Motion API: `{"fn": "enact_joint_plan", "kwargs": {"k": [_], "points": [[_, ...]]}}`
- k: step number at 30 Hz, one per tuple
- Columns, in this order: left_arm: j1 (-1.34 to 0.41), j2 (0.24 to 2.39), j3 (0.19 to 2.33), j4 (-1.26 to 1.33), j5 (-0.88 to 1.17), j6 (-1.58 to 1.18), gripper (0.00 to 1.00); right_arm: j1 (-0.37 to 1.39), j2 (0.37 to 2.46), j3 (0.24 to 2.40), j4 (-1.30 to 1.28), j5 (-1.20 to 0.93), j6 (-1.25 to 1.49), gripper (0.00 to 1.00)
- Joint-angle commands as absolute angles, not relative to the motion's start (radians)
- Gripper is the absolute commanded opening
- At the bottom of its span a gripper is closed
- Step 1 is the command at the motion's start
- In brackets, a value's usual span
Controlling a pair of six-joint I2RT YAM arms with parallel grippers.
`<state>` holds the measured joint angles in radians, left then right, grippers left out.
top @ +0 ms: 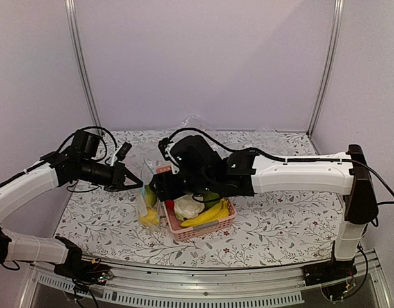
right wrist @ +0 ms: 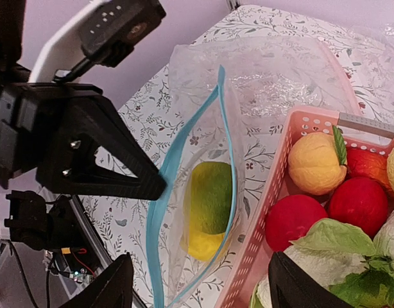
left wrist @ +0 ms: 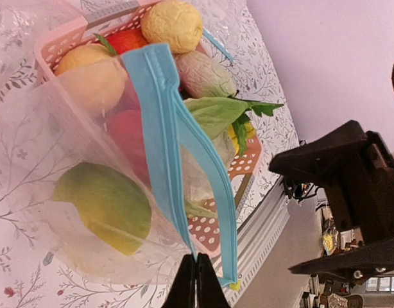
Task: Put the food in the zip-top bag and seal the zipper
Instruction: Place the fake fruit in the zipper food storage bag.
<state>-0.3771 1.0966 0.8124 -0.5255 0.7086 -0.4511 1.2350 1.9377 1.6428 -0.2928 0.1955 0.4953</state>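
One green fruit (right wrist: pixel 208 196) lies in the zip-top bag (right wrist: pixel 261 83) beside the pink basket (right wrist: pixel 309 119). My left tool (left wrist: pixel 197 282) is clamped on the zipper (left wrist: pixel 157 128), and my right tool (right wrist: pixel 203 289) hangs apart, empty. Loading is in hand, I judge; next I need another piece from that basket.

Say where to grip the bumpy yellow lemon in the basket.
Probably across its round middle, from straight above: the lemon sits at the basket end, a red fruit and white piece flanking it, top bare.
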Motion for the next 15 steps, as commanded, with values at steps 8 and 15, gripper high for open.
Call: {"fn": "enact_joint_plan", "kwargs": {"k": [8, 15], "points": [[-0.267, 1.117, 0.862, -0.557, 0.763, -0.232, 0.00, 1.217, 1.709, 1.493, -0.291, 0.216, 0.471, 0.75], [-0.224, 1.146, 0.878, -0.565, 0.818, -0.173, 0.00, 1.111, 1.642, 1.380, -0.442, 0.271, 0.539, 0.73]]}}
